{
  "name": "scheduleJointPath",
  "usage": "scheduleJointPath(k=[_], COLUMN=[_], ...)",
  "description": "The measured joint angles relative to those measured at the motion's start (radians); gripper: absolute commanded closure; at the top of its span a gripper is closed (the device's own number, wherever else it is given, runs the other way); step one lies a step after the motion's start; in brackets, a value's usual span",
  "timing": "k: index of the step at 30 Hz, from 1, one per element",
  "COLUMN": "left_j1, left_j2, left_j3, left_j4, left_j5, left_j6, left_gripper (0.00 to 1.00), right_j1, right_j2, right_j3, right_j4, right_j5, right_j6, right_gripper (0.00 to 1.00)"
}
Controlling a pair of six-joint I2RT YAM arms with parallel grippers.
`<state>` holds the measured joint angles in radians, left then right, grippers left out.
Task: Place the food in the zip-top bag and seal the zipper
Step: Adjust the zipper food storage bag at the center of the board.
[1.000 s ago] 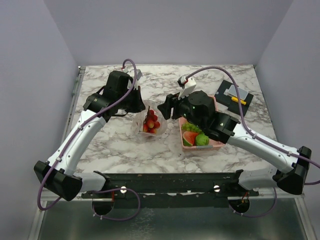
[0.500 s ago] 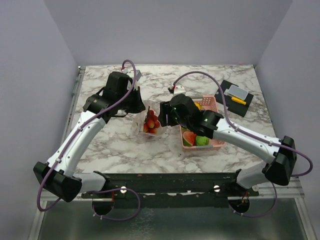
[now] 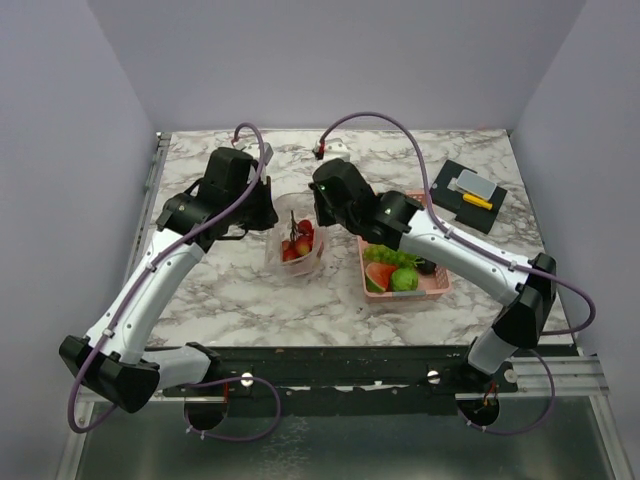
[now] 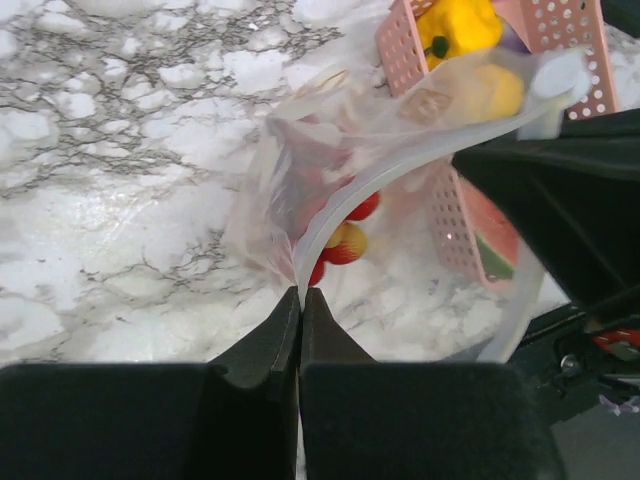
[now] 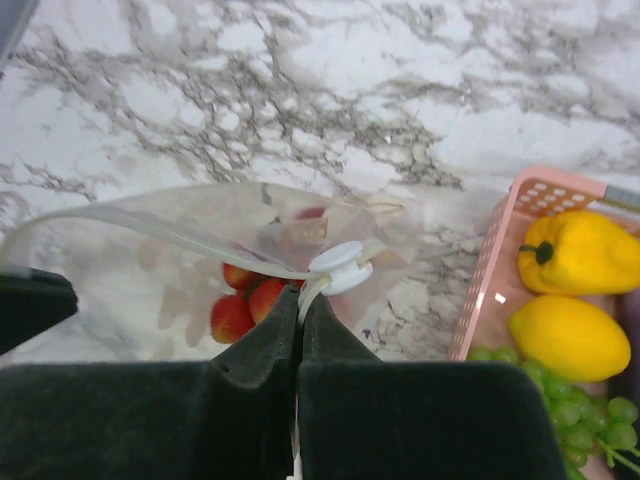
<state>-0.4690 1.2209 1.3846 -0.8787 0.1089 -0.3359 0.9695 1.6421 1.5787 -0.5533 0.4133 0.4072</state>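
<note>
The clear zip-top bag [image 3: 296, 243] hangs between my two grippers with red fruits [image 5: 232, 317] inside it. My left gripper [image 4: 300, 292] is shut on the left end of the bag's mouth edge. The zipper [image 4: 400, 165] curves away from it towards the right arm. My right gripper [image 5: 300, 298] is shut on the bag's edge just below the white slider [image 5: 338, 266] at the right end. In the top view both grippers, left [image 3: 268, 215] and right [image 3: 318, 215], are apart, at either side of the bag's mouth. More food lies in the pink basket [image 3: 440, 285]: a yellow pepper [image 5: 580, 250], a lemon [image 5: 568, 335], green grapes [image 5: 590, 415] and a watermelon slice [image 3: 379, 276].
The pink basket stands just right of the bag, under my right forearm. A black mat [image 3: 455, 200] with small grey and yellow items lies at the back right. White marble tabletop [image 3: 230, 290] surrounds the bag.
My right arm moved slightly left beside the bag and its gripper shut on the bag's edge by the slider. The left gripper kept its hold and shifted slightly.
</note>
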Motion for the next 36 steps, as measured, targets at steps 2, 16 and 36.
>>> scheduleJointPath(k=[2, 16, 36], left_j1=[0.0, -0.003, -0.005], left_j2=[0.0, -0.044, -0.026], left_j3=[0.017, 0.084, -0.097], left_j4=[-0.02, -0.109, 0.022], left_j5=[-0.026, -0.142, -0.117], left_j6=[0.006, 0.041, 0.015], left_gripper=[1.0, 1.0, 1.0], right_j1=[0.0, -0.01, -0.069], right_j2=[0.02, 0.097, 0.054], right_j3=[0.086, 0.292, 0.031], right_j4=[-0.026, -0.126, 0.016], right_j5=[0.013, -0.019, -0.149], right_j6=[-0.039, -0.143, -0.087], right_gripper=[1.0, 0.99, 0.98])
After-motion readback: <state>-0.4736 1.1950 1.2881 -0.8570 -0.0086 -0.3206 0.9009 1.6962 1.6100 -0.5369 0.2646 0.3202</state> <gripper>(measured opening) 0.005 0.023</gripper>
